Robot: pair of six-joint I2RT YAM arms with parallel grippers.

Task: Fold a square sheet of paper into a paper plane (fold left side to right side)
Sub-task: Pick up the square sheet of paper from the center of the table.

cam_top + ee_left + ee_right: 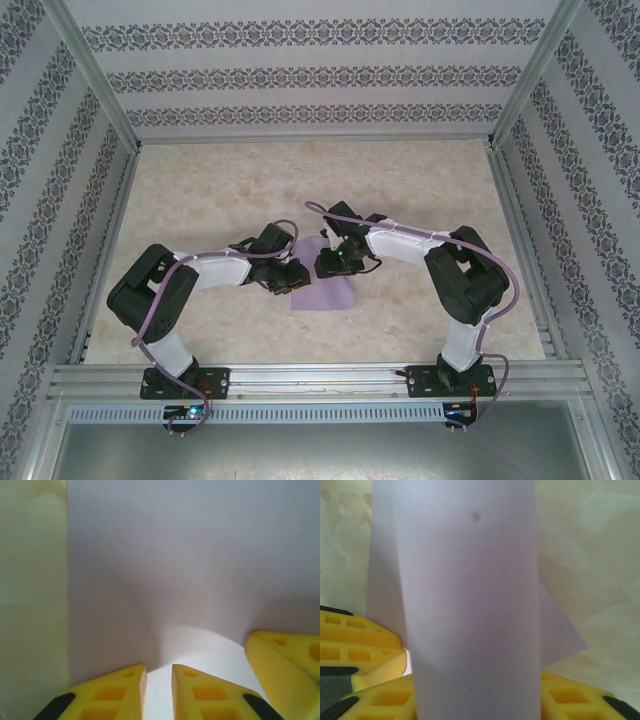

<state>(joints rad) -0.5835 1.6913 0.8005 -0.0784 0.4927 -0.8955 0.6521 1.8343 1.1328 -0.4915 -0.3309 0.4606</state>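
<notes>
Slip risk: square sheet of paper (326, 293) part-raised between both arms, centre of table (200, 190).
Left gripper (159, 674) jaws narrow, sheet in the gap, hold unconfirmed; right gripper (477, 697) jaws wide astride the sheet. Uneven pull may skew the fold.

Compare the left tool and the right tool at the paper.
The left tool has fingers close together, a narrow slit between, over the square sheet of paper. The right tool has fingers set wide, tips hidden behind a raised strip of the sheet. From above, the left tool sits at the sheet's left edge, the right tool over its far part. Both have yellow fingers.
</notes>
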